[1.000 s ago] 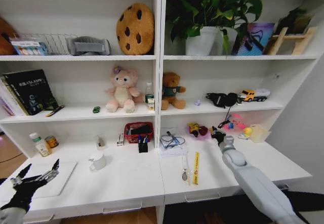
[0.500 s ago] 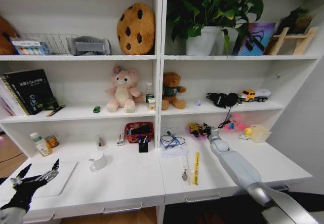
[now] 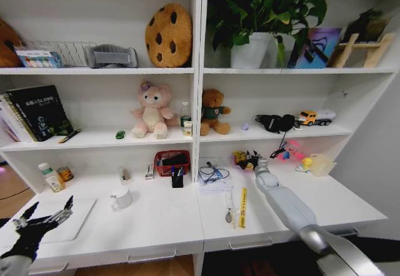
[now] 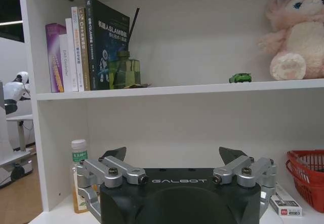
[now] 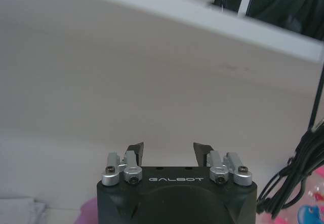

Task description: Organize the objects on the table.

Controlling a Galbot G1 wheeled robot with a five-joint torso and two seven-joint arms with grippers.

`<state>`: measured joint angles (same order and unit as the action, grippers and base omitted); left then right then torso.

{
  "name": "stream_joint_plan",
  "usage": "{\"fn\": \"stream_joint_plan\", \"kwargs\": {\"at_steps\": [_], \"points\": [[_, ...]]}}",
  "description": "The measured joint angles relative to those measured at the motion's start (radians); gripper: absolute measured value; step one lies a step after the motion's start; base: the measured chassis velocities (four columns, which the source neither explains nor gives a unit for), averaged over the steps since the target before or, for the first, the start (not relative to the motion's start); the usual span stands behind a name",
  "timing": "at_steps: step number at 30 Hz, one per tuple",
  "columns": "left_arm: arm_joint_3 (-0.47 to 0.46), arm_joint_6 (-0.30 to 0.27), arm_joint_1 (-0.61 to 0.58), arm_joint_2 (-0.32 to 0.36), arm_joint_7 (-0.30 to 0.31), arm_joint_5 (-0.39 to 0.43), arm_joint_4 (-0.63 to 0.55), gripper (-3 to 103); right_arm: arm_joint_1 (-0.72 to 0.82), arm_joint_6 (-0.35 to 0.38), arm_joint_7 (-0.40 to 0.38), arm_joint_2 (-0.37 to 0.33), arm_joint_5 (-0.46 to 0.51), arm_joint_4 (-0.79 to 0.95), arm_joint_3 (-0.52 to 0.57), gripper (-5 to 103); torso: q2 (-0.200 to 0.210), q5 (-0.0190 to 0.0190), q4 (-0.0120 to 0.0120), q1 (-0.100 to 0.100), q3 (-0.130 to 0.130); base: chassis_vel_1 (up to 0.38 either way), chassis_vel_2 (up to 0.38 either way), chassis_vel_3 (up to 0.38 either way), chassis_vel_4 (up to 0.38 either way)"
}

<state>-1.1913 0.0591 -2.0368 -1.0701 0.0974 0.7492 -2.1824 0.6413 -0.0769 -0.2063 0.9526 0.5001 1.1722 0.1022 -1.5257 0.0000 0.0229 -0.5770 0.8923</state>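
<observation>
The right gripper [image 3: 256, 160] has slid left along the back of the table [image 3: 162, 223] toward the small toys [image 3: 245, 159], fingers apart and holding nothing (the left gripper [image 3: 44, 217] waits open by the flat white board [image 3: 69, 221]), so nothing is tidied yet.

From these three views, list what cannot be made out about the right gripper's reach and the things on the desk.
- Right gripper: head view, its fingertips merge with the colourful clutter behind; whether it touches anything is unclear.
- Right wrist view: the gripper body hides what lies under the open fingers.
- Slim items beside the yellow strip: head view, too small to identify.
- Flat white board: head view, partly covered by the left gripper.
</observation>
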Motion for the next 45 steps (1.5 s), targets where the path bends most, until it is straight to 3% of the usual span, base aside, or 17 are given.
{"fn": "stream_joint_plan", "kwargs": {"at_steps": [1,3,9,13,23,31,45], "points": [[0.0,0.0,0.0,0.0,0.0,0.0,0.0,100,0.082,0.0,-0.004,-0.032,0.0,0.11,0.03,65,0.0,-0.0003,-0.0001,0.0,0.0,0.0,0.0,0.0,0.0],[0.0,0.0,0.0,0.0,0.0,0.0,0.0,100,0.133,0.0,-0.007,-0.048,0.001,0.165,0.048,65,0.0,-0.0003,-0.0003,0.0,0.0,0.0,0.0,0.0,0.0],[0.0,0.0,0.0,0.0,0.0,0.0,0.0,100,0.397,-0.004,-0.029,-0.114,0.0,0.431,0.189,91,0.0,-0.0002,0.0001,0.0,0.0,0.0,0.0,0.0,0.0],[0.0,0.0,0.0,0.0,0.0,0.0,0.0,100,0.555,-0.004,-0.036,-0.117,-0.004,0.577,0.297,99,0.0,-0.0002,-0.0005,0.0,0.0,0.0,0.0,0.0,0.0],[0.0,0.0,0.0,0.0,0.0,0.0,0.0,100,0.905,-0.049,-0.016,-0.056,-0.028,0.803,0.521,100,0.0,-0.0001,-0.0002,0.0,0.0,0.0,0.0,0.0,0.0],[0.0,0.0,0.0,0.0,0.0,0.0,0.0,100,1.098,-0.088,0.01,0.016,-0.04,0.909,0.619,100,0.0,-0.0001,-0.0001,0.0,0.0,0.0,0.0,0.0,0.0],[0.0,0.0,0.0,0.0,0.0,0.0,0.0,100,1.173,-0.086,0.045,0.041,-0.03,0.957,0.65,100,0.0,0.0,-0.0002,0.0,0.0,0.0,0.0,0.0,0.0]]}}
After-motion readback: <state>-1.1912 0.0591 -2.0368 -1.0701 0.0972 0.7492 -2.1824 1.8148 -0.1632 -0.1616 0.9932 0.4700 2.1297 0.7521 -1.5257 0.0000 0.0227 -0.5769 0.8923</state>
